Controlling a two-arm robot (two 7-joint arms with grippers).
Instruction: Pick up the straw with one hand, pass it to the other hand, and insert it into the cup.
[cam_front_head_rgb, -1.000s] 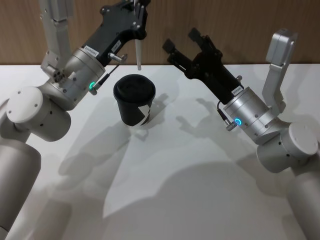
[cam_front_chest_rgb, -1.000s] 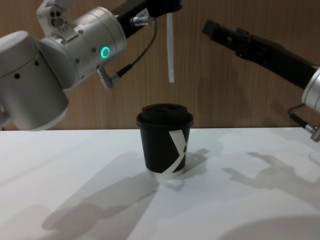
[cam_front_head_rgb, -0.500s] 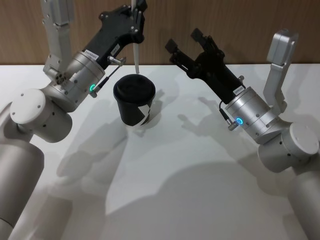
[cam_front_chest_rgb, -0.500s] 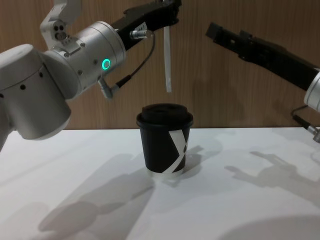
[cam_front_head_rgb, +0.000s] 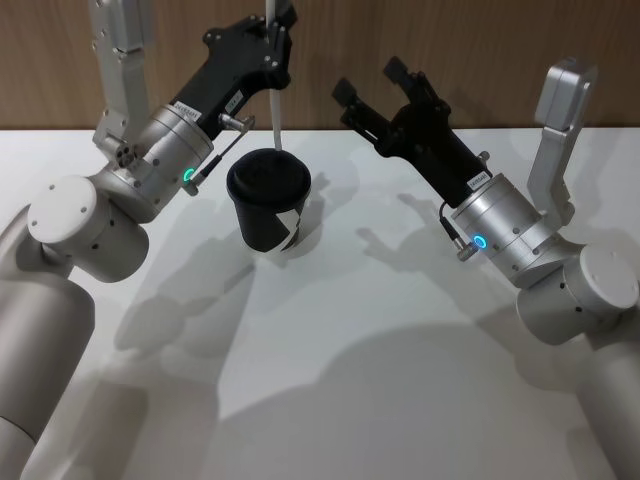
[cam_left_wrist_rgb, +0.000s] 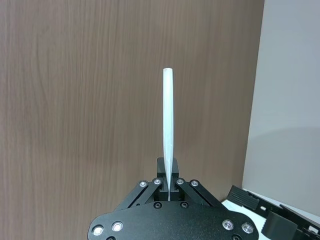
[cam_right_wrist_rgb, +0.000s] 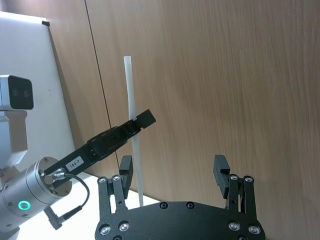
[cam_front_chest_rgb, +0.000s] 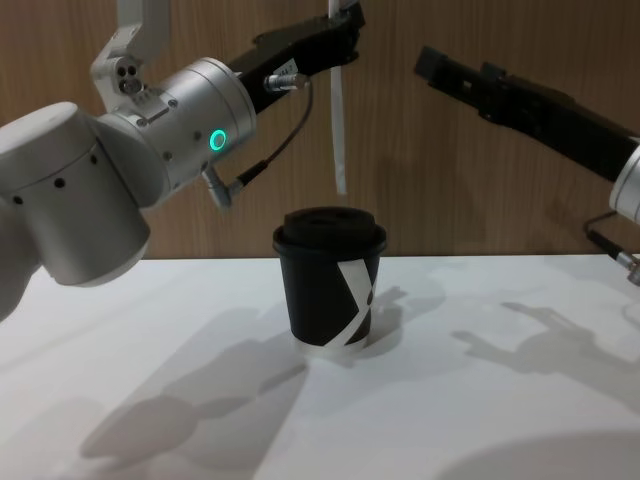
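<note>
My left pincer (cam_front_head_rgb: 275, 25) has eased the thin white drinking straw (cam_front_chest_rgb: 339, 130) lower, pinched upright just above the black lidded paper cup (cam_front_chest_rgb: 329, 287) on the tabletop (cam_front_chest_rgb: 480, 420). My right pincer (cam_front_head_rgb: 372, 86) waits spread beside. Slight misalignment could buckle the straw against the lid.

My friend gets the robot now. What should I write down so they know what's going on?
Left gripper: shut on the straw, holding it upright above the cup.
Right gripper: open, holding nothing, raised off to the cup's right side.
Cup: upright on the white table, lid on.
Done: straw picked up, and it is in the left gripper.
Left: the straw's bottom end hangs a little above the lid and is not in yet. Lower it into the lid, then let go.
</note>
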